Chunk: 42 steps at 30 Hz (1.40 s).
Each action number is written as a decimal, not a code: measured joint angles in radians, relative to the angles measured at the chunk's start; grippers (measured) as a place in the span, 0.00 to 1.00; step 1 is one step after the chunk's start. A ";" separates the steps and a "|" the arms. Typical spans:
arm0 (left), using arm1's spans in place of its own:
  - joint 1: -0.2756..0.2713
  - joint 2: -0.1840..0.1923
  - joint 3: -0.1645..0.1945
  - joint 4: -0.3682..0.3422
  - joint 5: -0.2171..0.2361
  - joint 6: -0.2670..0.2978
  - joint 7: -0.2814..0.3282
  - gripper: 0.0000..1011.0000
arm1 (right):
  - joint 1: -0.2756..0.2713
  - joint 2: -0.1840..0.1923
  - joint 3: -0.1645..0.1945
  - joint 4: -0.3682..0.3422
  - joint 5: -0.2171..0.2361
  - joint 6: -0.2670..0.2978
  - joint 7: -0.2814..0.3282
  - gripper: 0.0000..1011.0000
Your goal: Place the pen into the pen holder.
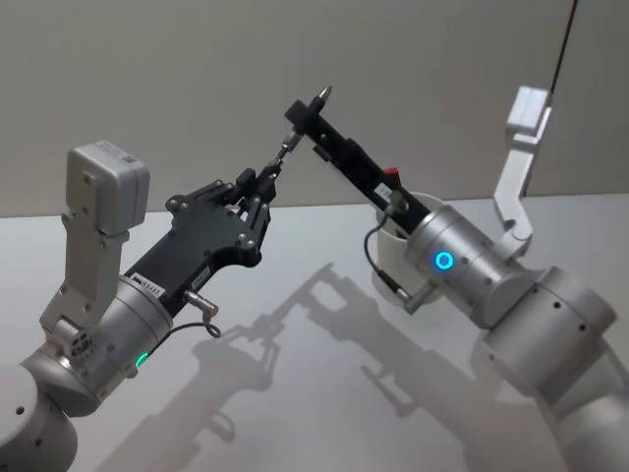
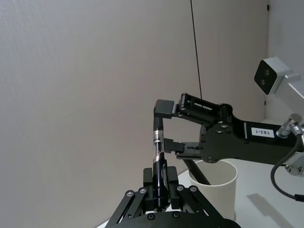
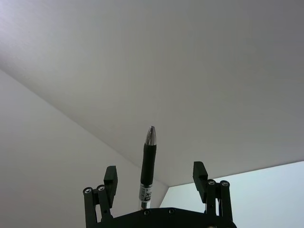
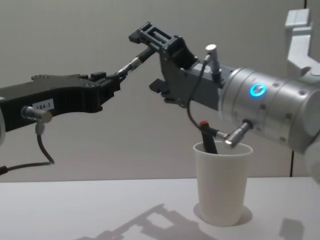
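1. Left gripper (image 1: 267,183): it reaches up from the lower left of the head view toward the centre of the frame; my fingers (image 2: 148,183) are pressed onto the lower barrel of the pen (image 1: 284,147) and pinch it from both sides.

2. Pen: it is held in the air above the table (image 1: 295,383), slanting up and to the right in the head view; its silver tip points at the grey wall (image 1: 147,79) in the upper middle of the frame; its other end sits in my left grip.

3. Right gripper (image 3: 154,173): it comes in from the right of the head view and rises toward the upper centre; its two fingers (image 3: 110,176) are spread, one on each side of the pen's upper part; in the right wrist view there is clear space between each finger and the barrel, and the pen stands midway between them, tip past the fingertips.

4. Paper cup (image 4: 222,185): it stands upright on the table at the lower right of the chest view, under my right wrist; in the head view it sits right of centre, half hidden behind that wrist; the pen is above it and to its left, well apart from the rim.

5. Cup contents: a black stick with a red top (image 4: 206,136) leans inside the cup, red end above the rim.
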 joint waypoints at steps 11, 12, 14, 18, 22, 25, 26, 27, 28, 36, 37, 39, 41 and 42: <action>0.000 0.000 0.000 0.000 0.000 0.000 0.000 0.17 | 0.029 -0.032 -0.024 0.045 0.020 -0.003 -0.001 0.99; 0.000 0.000 0.000 0.000 0.000 0.000 0.000 0.17 | 0.030 -0.033 -0.025 0.046 0.020 -0.003 -0.001 0.99; 0.000 0.000 0.000 0.000 0.000 0.000 0.000 0.17 | 0.035 -0.036 -0.029 0.051 0.022 -0.005 -0.001 0.99; 0.000 0.000 0.000 0.000 0.000 0.000 0.000 0.17 | 0.038 -0.038 -0.031 0.054 0.024 -0.008 -0.001 0.99; 0.000 0.000 0.000 0.000 0.000 0.000 0.000 0.17 | 0.042 -0.039 -0.034 0.057 0.027 -0.013 -0.001 0.99; 0.000 0.000 0.000 0.000 0.000 0.000 0.000 0.17 | 0.043 -0.037 -0.034 0.057 0.030 -0.015 -0.001 0.99; 0.000 0.000 0.000 0.000 0.000 0.000 0.000 0.17 | 0.043 -0.037 -0.035 0.057 0.030 -0.015 -0.001 0.99; 0.000 0.000 0.000 0.000 0.000 0.000 0.000 0.17 | 0.043 -0.036 -0.035 0.057 0.032 -0.017 -0.001 0.99; 0.000 0.000 0.000 0.000 0.000 0.000 0.000 0.17 | 0.043 -0.035 -0.035 0.057 0.032 -0.018 -0.001 0.99; 0.000 0.000 0.000 0.000 0.000 0.000 0.000 0.17 | 0.043 -0.031 -0.038 0.058 0.039 -0.022 0.001 0.99; 0.000 0.000 0.000 0.000 0.000 0.000 0.000 0.17 | 0.043 -0.031 -0.040 0.058 0.040 -0.022 0.002 0.99; 0.000 0.000 0.000 0.000 0.000 0.000 0.000 0.17 | 0.044 -0.031 -0.041 0.059 0.041 -0.023 0.003 0.99; 0.000 0.000 0.000 0.000 0.000 0.000 0.000 0.17 | 0.045 -0.030 -0.042 0.060 0.042 -0.024 0.004 0.99; 0.000 0.000 0.000 0.000 0.000 0.000 0.000 0.17 | 0.045 -0.030 -0.042 0.060 0.042 -0.025 0.004 0.99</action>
